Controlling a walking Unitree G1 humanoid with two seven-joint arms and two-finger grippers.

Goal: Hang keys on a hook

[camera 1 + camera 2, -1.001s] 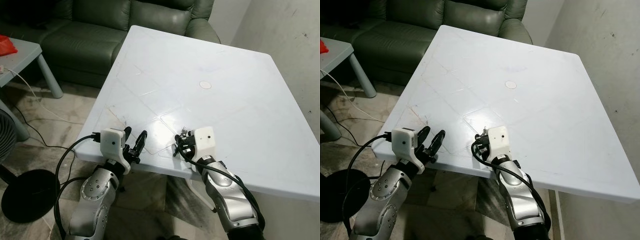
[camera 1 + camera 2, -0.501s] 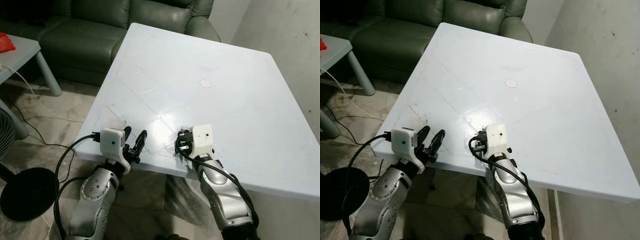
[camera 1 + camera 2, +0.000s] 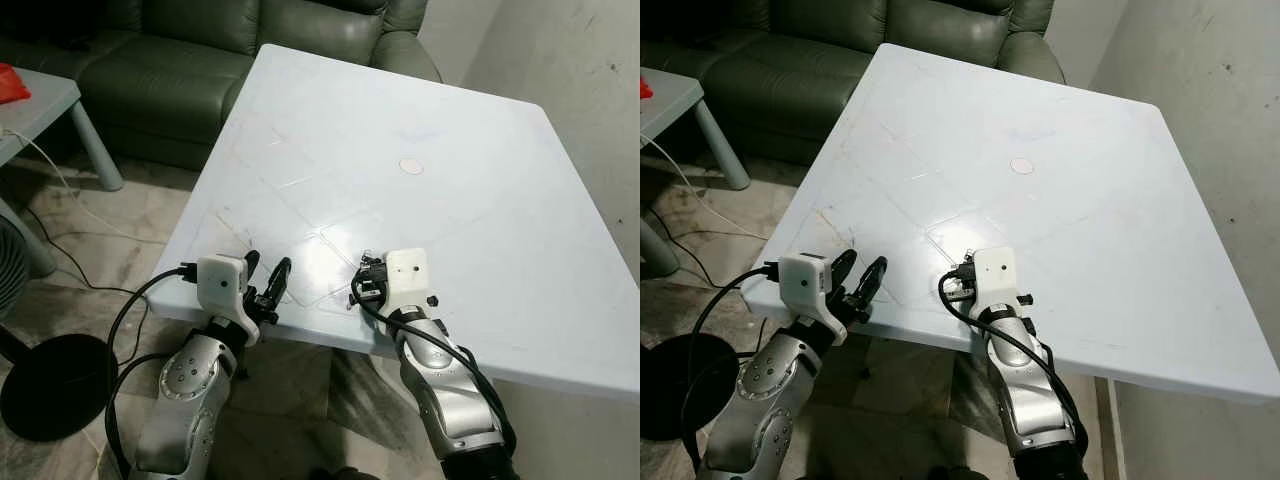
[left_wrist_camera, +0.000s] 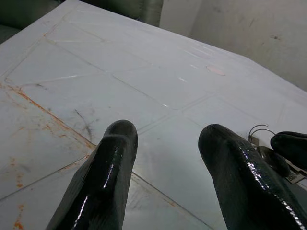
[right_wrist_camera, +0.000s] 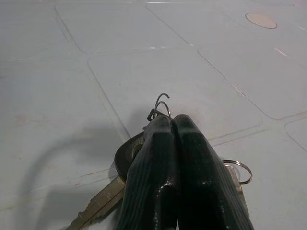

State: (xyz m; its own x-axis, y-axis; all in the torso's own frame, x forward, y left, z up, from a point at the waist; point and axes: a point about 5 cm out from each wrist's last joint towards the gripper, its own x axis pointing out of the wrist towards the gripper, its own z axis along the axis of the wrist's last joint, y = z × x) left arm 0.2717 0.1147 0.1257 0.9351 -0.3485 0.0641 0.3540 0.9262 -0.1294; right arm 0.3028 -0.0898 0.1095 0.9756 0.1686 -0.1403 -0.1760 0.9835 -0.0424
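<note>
Since a sec ago, not much has moved: the right gripper has slid a tiny bit along the near part of the white table, and the left gripper has stayed put at the near edge. Camera shifted a little too.

Right gripper's two black fingers are pressed tight together on the keys. From the wrist cam you can see a key blade poking out on one side, a thin wire loop sticking up past the fingertips, and a key ring on the other side. Keys are low, touching or just over the table top, can't tell which.

Left gripper's fingers are spread wide apart w/ nothing between them, resting over the table edge near the other arm.

How far along: looks like the grab part is done, keys are pinched. Still to do: lift them off, go find a hook, and slip the ring over it. Behind the table sit a green sofa, a small grey side table and a cable on the floor.
</note>
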